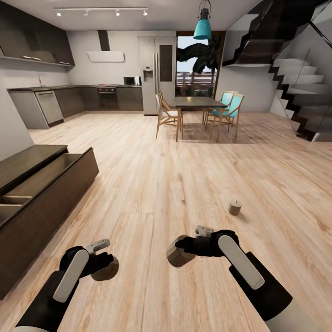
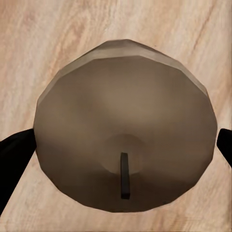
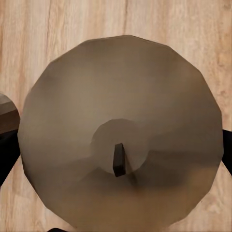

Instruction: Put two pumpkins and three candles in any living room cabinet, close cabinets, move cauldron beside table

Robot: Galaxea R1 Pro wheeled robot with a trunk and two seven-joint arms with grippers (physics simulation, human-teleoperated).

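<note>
Open-plan room with pale wood plank floor; kitchen units along the far wall, dining table with chairs mid-back, staircase to the right, teal pendant lamp overhead. Head view: long low dark brown cabinet runs along the left, its top drawer pulled out with brown interior showing. Left gripper low at the left, clamped on a stubby beige-grey candle held well above the floor. Right gripper near centre-bottom, clamped on a second candle, same squat cylinder shape, tilted sideways. Third candle stands upright on the floor ahead and right of the right arm, well apart from both grippers, short dark wick on top. Left wrist view: held candle seen end-on, faceted round top, grey-brown, shallow dimple with a short dark wick; black fingers press either side, floor behind. Right wrist view: other held candle end-on, same faceted beige-grey disc, dark wick stub in a central dimple, black fingers at both edges against it.
</note>
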